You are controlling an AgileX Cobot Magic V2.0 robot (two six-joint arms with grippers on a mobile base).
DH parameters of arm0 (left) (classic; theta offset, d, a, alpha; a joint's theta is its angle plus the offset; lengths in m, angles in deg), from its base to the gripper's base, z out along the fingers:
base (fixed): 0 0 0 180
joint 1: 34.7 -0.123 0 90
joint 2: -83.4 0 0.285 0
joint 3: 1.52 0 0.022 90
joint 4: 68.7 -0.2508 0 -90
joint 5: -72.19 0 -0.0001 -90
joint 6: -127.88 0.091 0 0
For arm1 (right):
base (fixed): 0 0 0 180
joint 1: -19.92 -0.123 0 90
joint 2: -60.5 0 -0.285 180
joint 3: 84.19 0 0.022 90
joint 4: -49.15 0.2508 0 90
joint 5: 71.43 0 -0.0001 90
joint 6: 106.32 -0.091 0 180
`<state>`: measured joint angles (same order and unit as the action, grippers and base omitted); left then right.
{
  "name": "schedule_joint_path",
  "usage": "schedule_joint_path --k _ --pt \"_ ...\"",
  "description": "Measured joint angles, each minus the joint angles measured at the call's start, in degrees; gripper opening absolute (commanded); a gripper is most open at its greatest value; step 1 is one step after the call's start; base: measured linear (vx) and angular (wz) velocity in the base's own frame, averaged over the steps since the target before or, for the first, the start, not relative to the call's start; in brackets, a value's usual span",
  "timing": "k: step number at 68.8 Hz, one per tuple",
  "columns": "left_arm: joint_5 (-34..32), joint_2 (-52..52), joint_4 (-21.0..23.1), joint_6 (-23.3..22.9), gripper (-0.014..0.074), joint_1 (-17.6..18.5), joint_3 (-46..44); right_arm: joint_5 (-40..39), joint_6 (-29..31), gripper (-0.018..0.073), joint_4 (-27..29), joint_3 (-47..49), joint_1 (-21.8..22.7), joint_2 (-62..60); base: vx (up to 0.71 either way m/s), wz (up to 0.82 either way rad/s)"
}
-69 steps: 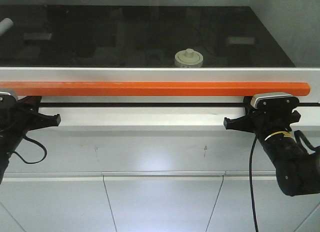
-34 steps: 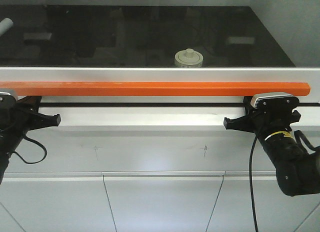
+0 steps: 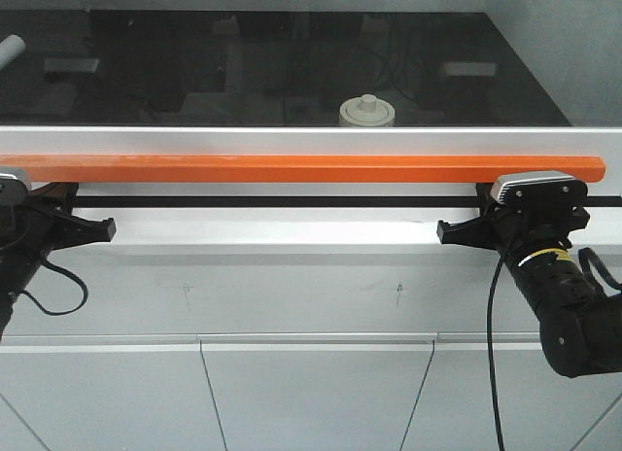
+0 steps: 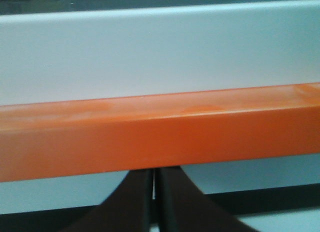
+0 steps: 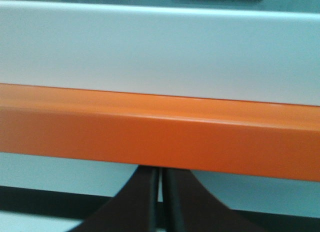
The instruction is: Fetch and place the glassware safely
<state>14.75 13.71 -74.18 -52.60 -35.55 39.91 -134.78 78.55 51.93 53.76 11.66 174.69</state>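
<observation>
Cream-lidded, the glass jar [image 3: 366, 113] sits inside the cabinet behind the sash window [image 3: 194, 72], well back from both arms. The orange handle bar [image 3: 292, 168] has crept up a touch, with the left gripper [image 3: 92, 229] and right gripper [image 3: 457, 231] under it, fingers pressed together. The lift looks barely begun; the jar stays out of reach.

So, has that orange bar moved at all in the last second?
Yes, slightly upward. In the front view the orange bar now sits a little higher above the cabinet seam, which has stayed put.
</observation>
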Motion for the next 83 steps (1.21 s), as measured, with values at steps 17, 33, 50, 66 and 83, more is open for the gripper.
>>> schedule_joint_path --k 17,33,50,66,83 --pt "1.1 -1.8 -0.1 0.0 -0.0001 0.0 -0.3 0.9 0.0 -0.0001 0.0 0.0 0.0 -2.0 0.00 0.00" --pt "3.8 -3.7 -0.3 0.0 -0.0001 0.0 -1.8 1.6 0.0 -0.0001 0.1 0.0 0.0 -4.2 0.00 0.00" --pt "9.2 -6.9 -0.7 -0.1 -0.0001 0.0 -3.9 1.5 0.0 -0.0001 0.1 0.2 0.0 -6.5 0.00 0.00" --pt "13.6 -9.7 -1.4 -0.2 -0.0001 0.0 -6.4 6.2 0.1 -0.0001 0.1 3.5 0.0 -8.9 0.00 0.01" --pt "18.1 -12.7 -1.7 -0.2 -0.0001 0.0 -9.8 11.7 0.9 -0.0001 0.0 6.8 0.0 -12.6 0.00 0.01"
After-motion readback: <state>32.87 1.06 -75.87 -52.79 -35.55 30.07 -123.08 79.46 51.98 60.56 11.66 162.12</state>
